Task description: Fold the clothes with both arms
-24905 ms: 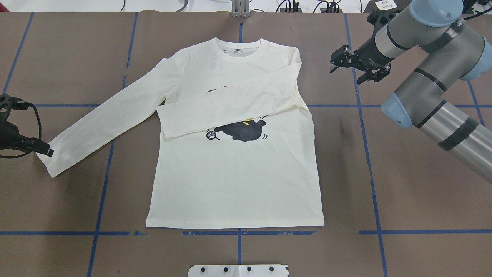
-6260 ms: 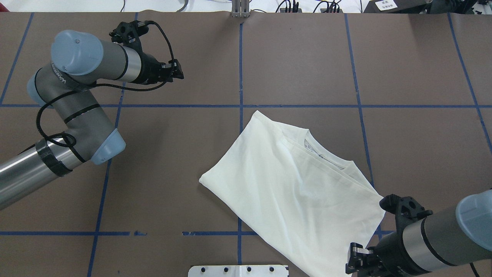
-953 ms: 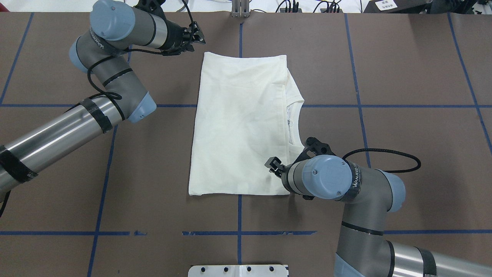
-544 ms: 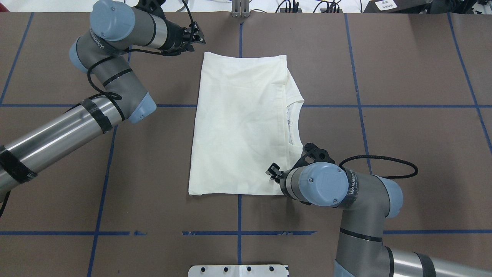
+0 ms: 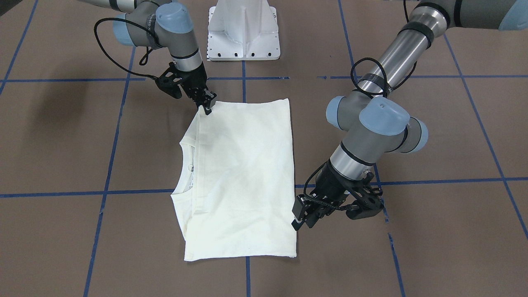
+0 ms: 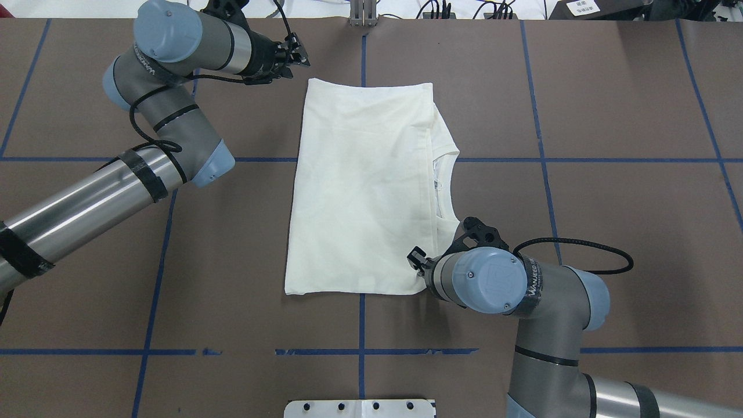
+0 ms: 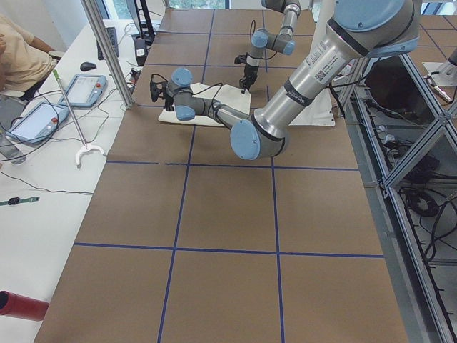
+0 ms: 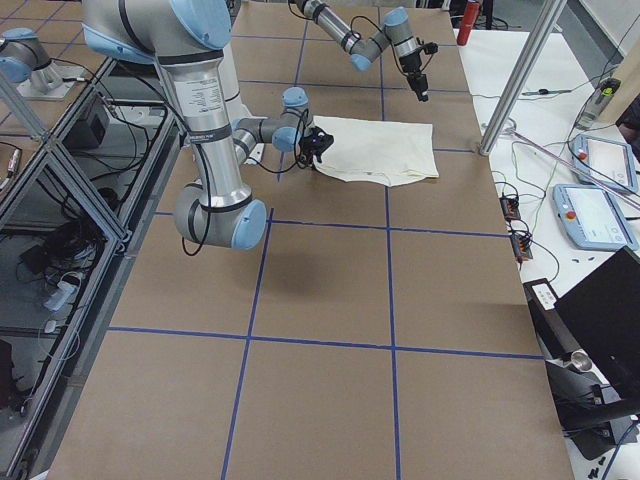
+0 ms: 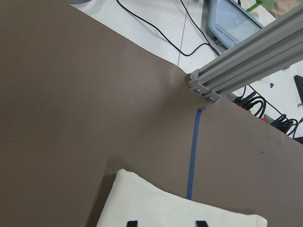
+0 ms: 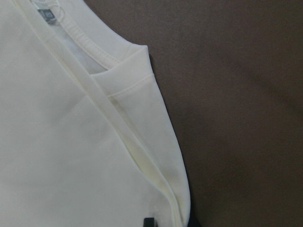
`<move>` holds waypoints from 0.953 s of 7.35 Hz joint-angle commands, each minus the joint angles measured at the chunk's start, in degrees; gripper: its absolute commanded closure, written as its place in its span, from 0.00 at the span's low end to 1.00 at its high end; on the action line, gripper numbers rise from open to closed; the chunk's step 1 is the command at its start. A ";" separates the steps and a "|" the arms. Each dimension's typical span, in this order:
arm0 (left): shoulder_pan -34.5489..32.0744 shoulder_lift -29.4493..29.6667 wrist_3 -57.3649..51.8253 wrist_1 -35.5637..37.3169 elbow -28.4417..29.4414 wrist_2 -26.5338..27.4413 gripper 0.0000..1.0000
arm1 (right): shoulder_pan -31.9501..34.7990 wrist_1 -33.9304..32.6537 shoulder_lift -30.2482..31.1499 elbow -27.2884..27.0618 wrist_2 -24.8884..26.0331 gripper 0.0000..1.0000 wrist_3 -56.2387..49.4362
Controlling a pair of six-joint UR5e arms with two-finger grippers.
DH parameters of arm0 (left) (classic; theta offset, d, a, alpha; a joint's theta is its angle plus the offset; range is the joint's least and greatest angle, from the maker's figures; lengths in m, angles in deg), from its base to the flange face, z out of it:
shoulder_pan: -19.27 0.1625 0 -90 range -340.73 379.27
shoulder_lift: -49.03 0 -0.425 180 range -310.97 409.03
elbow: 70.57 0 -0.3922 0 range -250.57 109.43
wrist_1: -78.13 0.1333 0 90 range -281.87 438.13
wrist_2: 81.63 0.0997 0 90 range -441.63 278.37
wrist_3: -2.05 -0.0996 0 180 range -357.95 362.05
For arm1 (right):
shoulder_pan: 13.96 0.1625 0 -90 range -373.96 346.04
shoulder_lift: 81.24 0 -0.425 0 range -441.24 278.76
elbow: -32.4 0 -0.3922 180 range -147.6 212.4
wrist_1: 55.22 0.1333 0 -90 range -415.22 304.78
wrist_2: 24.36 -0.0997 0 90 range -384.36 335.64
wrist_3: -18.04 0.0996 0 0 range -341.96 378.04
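The cream-white shirt (image 6: 365,186) lies folded in a plain rectangle on the brown table, its collar (image 6: 446,186) peeking out on the right. My left gripper (image 6: 296,55) hovers just off the shirt's far left corner. In the left wrist view its fingertips (image 9: 129,222) stand partly apart over that corner, half open. My right gripper (image 6: 417,258) is at the near right corner. Its fingertips (image 10: 149,221) straddle the layered edge of the shirt (image 10: 71,142), a gap between them, open. The front-facing view shows the left gripper (image 5: 303,214) and the right gripper (image 5: 206,103) at opposite corners.
Blue tape lines (image 6: 360,352) grid the table. The white pedestal base (image 5: 243,33) stands at the robot's edge. An aluminium post (image 6: 363,11) rises at the far edge, with cables and tablets (image 7: 86,89) on the desk beyond. A person (image 7: 18,57) sits there.
Over the last second the right wrist has shifted slightly toward the near edge. The shirt and left arm have stayed put. Earlier the shirt lay spread print-up, then folded and askew.
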 commanded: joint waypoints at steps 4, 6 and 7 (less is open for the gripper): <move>1.24 -1.70 4.79 0.78 -5.37 -0.26 0.50 | 0.48 -0.09 2.39 -5.47 -0.03 1.00 0.20; 7.10 -12.37 13.76 7.00 -24.38 0.79 0.49 | 0.39 0.00 4.93 -8.19 -0.29 1.00 0.11; 12.62 -20.71 17.28 9.03 -34.14 5.67 0.49 | 0.31 0.09 5.82 -8.56 -0.55 1.00 0.11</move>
